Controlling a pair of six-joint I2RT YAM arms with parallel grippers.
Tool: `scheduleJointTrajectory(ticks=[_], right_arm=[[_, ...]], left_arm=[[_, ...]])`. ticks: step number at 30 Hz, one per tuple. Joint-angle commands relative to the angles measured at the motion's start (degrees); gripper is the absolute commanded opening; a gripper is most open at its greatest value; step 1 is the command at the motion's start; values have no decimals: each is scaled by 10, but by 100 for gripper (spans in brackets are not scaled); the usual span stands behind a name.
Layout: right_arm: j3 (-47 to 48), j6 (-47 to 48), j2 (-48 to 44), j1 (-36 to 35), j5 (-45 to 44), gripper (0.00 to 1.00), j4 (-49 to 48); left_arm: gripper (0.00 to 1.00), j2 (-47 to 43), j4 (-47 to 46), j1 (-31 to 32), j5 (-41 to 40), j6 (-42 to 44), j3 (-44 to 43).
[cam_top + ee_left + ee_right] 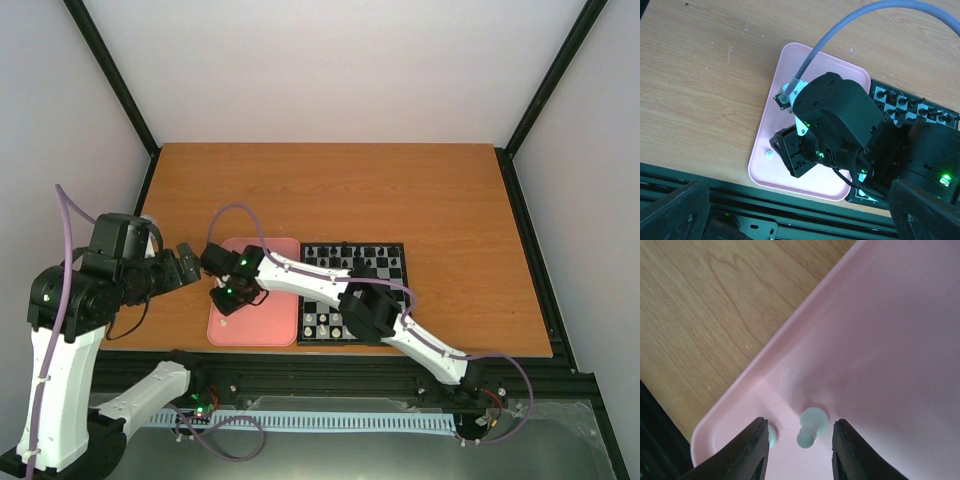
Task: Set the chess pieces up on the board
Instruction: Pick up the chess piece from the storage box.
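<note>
You see the right pincer (800, 429) low over a corner of the pink tray (880, 340), its jaws apart on either side of a pale chess piece (811, 426) that lies on the tray, touching neither. The left pincer (190, 264) hangs open above the surface (330, 190), just left of the tray. The board (385, 278) lies just right of the tray and carries other pieces.
</note>
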State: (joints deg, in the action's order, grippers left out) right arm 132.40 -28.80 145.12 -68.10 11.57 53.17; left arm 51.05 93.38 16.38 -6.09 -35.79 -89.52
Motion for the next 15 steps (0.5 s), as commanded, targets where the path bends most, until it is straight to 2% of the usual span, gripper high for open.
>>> scheduleJointTrajectory(ticks=[1,15], right_arm=[[15,-3,12,-4,11,35,12],[15,-6,13,-5,-7,21,20]], left_arm=[[100,-6,7,-4,5,4,7],[100,-21,6,-4,7,-2,26]])
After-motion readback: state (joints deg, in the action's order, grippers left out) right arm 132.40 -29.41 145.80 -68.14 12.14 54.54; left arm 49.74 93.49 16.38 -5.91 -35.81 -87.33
